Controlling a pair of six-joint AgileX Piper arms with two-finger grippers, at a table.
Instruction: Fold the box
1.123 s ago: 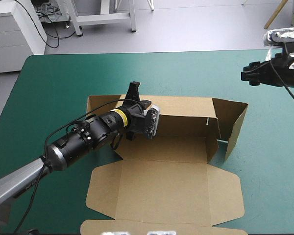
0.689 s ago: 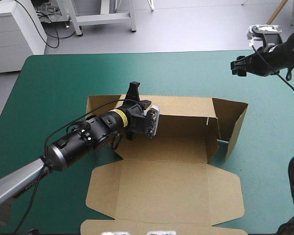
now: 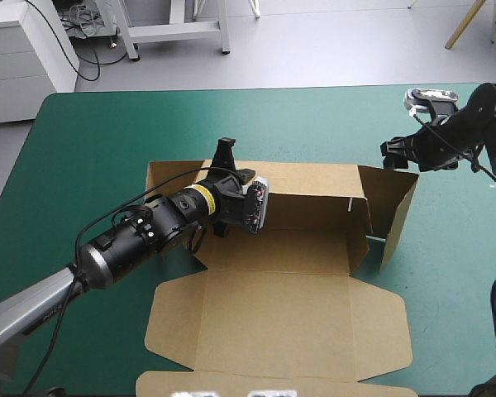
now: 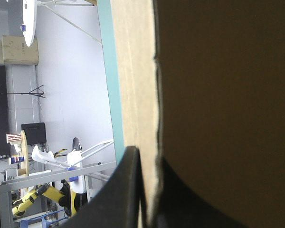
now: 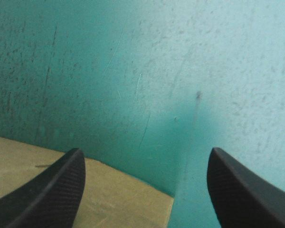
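Left gripper [image 3: 226, 155] pinched onto box [image 3: 273, 318] rear wall, 11 o'clock side. Right gripper [image 3: 389, 155] wide open, empty, hovering at box's 2 o'clock.

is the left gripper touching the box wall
Touching: the left wrist view shows the left gripper shut on the box, board pinched between its fingers.

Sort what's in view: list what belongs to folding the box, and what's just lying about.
In the job:
- box, far and right walls raised
- left claw, shut on the far wall
- right claw, open, by the box's right end

Not in the job:
- table, merely underneath
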